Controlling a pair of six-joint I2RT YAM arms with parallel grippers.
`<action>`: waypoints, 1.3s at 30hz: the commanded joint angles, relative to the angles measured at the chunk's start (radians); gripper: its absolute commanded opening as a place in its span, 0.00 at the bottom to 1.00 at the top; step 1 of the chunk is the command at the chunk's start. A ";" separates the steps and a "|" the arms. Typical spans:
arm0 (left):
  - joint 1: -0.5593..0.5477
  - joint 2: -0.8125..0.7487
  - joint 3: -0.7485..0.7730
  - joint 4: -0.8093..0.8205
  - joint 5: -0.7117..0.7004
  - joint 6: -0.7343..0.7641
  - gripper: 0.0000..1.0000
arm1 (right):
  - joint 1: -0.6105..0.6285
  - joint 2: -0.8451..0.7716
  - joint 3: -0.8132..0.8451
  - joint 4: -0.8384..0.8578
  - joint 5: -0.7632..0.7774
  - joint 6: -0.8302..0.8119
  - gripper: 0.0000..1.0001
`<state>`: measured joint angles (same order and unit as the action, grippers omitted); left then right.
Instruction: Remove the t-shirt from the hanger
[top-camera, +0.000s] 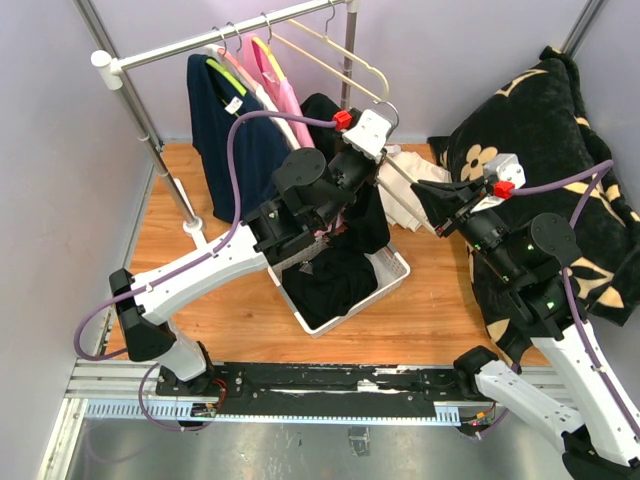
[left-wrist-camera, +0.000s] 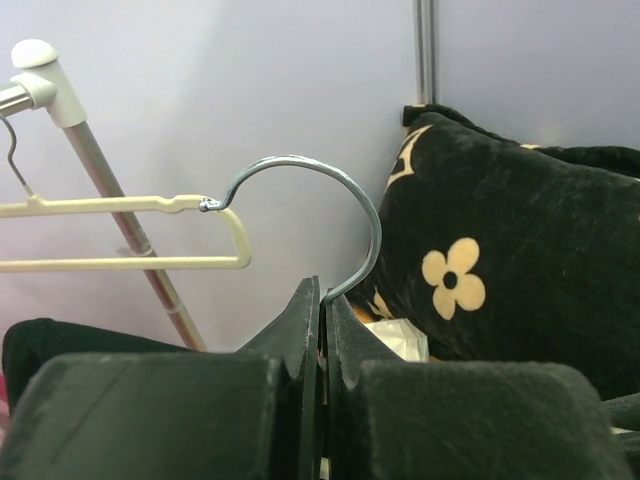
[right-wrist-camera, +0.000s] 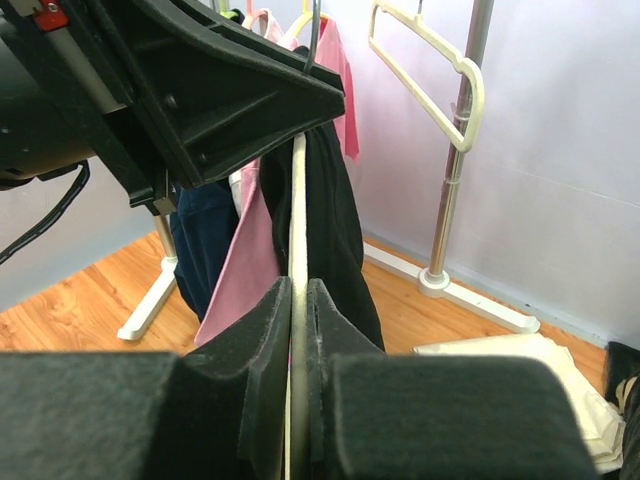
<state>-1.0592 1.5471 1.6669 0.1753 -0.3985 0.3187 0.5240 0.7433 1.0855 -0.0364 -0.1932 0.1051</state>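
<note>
At the centre of the left wrist view, the left gripper (left-wrist-camera: 322, 305) was pinched tight on the metal hanger hook (left-wrist-camera: 352, 205). Low in the right wrist view, the right gripper (right-wrist-camera: 298, 295) was clamped on the cream hanger arm (right-wrist-camera: 297, 190). The black t-shirt (right-wrist-camera: 335, 225) draped beside that arm, above the white basket (top-camera: 378, 294) at mid-frame of the overhead view.

To the left of the left pincer (top-camera: 385, 118) stands a metal clothes rail (top-camera: 210, 36). It carries a navy shirt (top-camera: 225, 140), pink garments (top-camera: 285, 95) and an empty cream hanger (left-wrist-camera: 100, 207) (the piece nearest that pincer). A white basket (top-camera: 370, 297) sits on the wooden floor (top-camera: 230, 320) below it. Folded cream cloth (top-camera: 402, 205) lies just beside the right pincer (top-camera: 432, 215), and a black flowered blanket (top-camera: 540, 120) is heaped to that pincer's right.
</note>
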 joint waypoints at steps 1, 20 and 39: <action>-0.028 0.005 0.056 0.044 0.013 0.018 0.01 | 0.016 0.003 0.024 -0.013 -0.001 -0.009 0.07; -0.028 0.015 0.094 -0.009 0.028 0.026 0.28 | 0.016 -0.045 -0.003 0.007 0.027 -0.028 0.01; -0.020 -0.189 -0.241 0.074 0.000 0.071 0.65 | 0.016 -0.091 -0.002 0.010 0.078 -0.067 0.01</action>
<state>-1.0779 1.3617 1.4410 0.2024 -0.3824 0.3447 0.5240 0.6773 1.0622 -0.0883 -0.1074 0.0582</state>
